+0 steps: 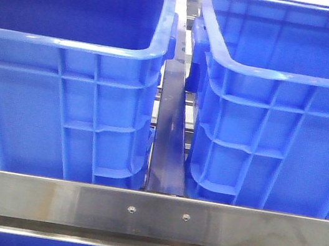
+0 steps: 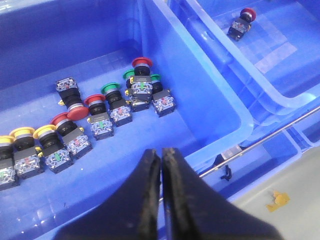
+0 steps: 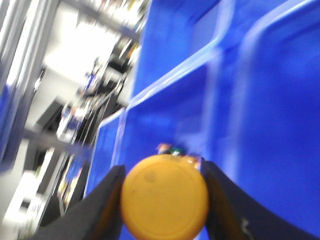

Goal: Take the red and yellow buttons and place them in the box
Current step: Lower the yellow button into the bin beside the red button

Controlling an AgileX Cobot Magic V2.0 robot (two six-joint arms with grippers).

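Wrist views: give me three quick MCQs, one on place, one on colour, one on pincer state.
1. Where does the lone red button lie?
A. In the crate next to the one holding the cluster
B. Among the cluster
C. On the floor

2. What colour is the cap held in the right pincer?
A. Green
B. Yellow
C. Red

3. How is the left pincer?
A. Wide open
B. Holding a button
C. Shut, empty

Answers: 1 A, it sits alone past the crate wall. 2 B, an orange-yellow cap fills the space between the fingers. 3 C, the fingers meet with nothing between them.
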